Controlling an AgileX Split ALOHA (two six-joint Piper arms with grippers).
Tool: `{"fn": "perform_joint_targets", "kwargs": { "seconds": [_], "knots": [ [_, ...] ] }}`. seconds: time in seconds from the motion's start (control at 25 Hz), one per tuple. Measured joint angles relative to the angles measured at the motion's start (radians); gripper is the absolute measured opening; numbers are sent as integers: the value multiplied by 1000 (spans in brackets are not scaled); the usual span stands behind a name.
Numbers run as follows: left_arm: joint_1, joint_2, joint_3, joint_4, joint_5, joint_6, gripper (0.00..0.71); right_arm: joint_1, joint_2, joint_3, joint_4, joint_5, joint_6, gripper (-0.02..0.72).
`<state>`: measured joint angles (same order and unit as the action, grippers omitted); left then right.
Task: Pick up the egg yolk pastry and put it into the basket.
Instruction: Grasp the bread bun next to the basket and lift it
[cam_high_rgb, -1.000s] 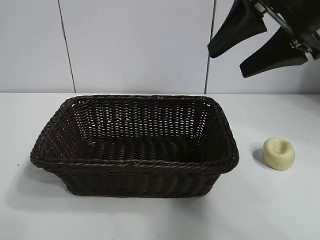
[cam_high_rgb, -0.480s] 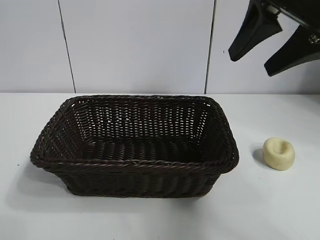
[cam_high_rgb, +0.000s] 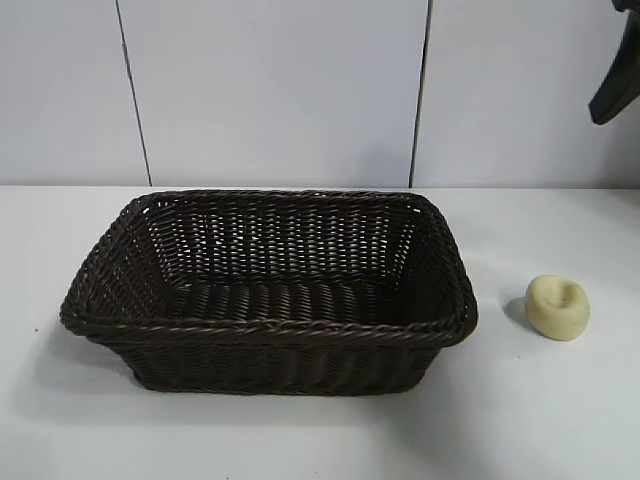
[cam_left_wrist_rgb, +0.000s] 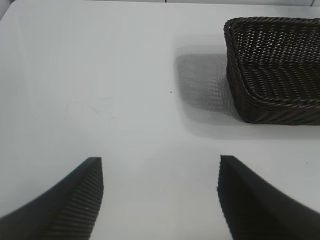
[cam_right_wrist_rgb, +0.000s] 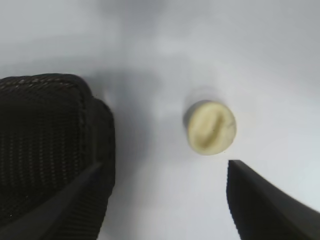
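Observation:
The egg yolk pastry (cam_high_rgb: 558, 307), a small pale yellow bun with a dimpled top, lies on the white table to the right of the basket (cam_high_rgb: 270, 330), a large dark brown wicker basket with nothing in it. My right gripper (cam_right_wrist_rgb: 165, 164) hangs open high above the table. In its wrist view the pastry (cam_right_wrist_rgb: 212, 127) lies just beyond the fingertips, beside the basket's corner (cam_right_wrist_rgb: 95, 115). In the exterior view only one of its black fingers (cam_high_rgb: 613, 92) shows, at the top right edge. My left gripper (cam_left_wrist_rgb: 160, 159) is open over bare table, well apart from the basket (cam_left_wrist_rgb: 272, 107).
A white tabletop (cam_high_rgb: 540, 420) surrounds the basket. A pale panelled wall (cam_high_rgb: 280, 90) stands behind it. Nothing else lies on the table.
My right gripper has moved to the right, from above the basket's right end to almost out of the exterior view. The pastry and basket have not moved.

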<state>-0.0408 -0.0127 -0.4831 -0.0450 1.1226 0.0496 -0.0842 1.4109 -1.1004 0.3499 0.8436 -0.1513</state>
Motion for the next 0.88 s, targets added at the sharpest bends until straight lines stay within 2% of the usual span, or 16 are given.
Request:
{"fn": "perform_joint_targets", "kwargs": {
  "seconds": [0.32, 0.52, 0.88],
  "knots": [
    [0, 0, 0, 0, 0, -1, 479, 0, 79, 0, 6, -3, -6, 489],
    [0, 0, 0, 0, 0, -1, 479, 0, 191, 0, 30, -63, -6, 489],
    [0, 0, 0, 0, 0, -1, 479, 0, 393, 0, 35, -141, -6, 489]
  ]
}}
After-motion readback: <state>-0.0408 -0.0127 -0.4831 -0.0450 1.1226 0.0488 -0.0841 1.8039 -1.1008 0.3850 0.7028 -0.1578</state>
